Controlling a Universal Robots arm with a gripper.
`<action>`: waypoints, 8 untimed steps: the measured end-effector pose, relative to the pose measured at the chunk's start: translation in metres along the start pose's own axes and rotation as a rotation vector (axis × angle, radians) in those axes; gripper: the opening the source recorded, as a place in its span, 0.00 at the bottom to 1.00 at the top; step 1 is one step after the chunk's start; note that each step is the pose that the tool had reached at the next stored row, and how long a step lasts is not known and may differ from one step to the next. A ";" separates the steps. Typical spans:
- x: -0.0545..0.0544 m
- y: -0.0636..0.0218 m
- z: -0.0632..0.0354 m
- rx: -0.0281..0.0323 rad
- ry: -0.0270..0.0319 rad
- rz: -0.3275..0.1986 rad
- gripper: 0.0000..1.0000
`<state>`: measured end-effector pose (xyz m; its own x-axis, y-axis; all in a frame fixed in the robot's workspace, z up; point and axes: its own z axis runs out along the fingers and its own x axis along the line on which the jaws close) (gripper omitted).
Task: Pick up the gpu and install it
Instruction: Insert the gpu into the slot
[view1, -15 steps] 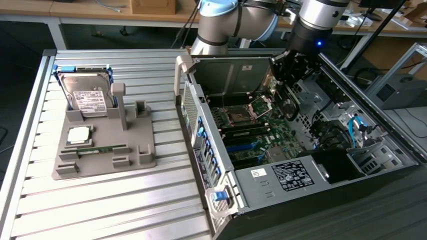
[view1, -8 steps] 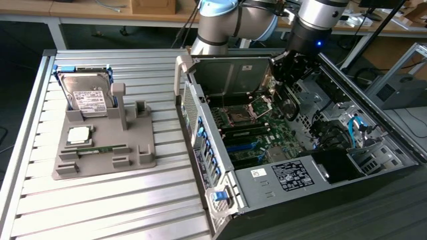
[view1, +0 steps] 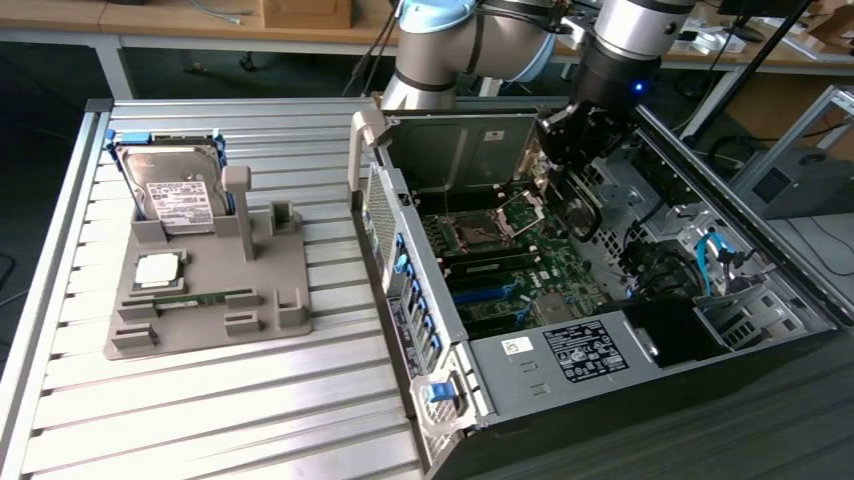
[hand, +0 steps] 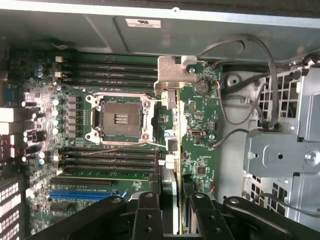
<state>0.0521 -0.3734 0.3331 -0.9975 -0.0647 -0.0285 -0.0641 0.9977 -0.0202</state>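
While I'm down inside the case (view1: 454, 145), my gripper (hand: 175, 216) has its jaws clamped on the gpu (hand: 172, 145), with fingers (hand: 148, 215) on either side of the card. The card stands on edge just beside the CPU socket (hand: 120, 119), low over the motherboard (hand: 200, 125), with its silver bracket (hand: 172, 75) at the end far from my fingers. Pickup is done; insertion is the step in hand. I can't tell if the card's lower edge touches the board. My read: seating calls for a plumb, lined-up card and a straight push, no tilt.
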 end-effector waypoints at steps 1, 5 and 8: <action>0.000 0.0000 0.0000 -0.0003 -0.0002 -0.011 0.27; 0.001 0.0000 0.0000 -0.0017 -0.0012 -0.055 0.27; 0.002 0.0000 0.0000 -0.0027 -0.0019 -0.091 0.27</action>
<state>0.0502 -0.3735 0.3331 -0.9875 -0.1549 -0.0285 -0.1544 0.9878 -0.0201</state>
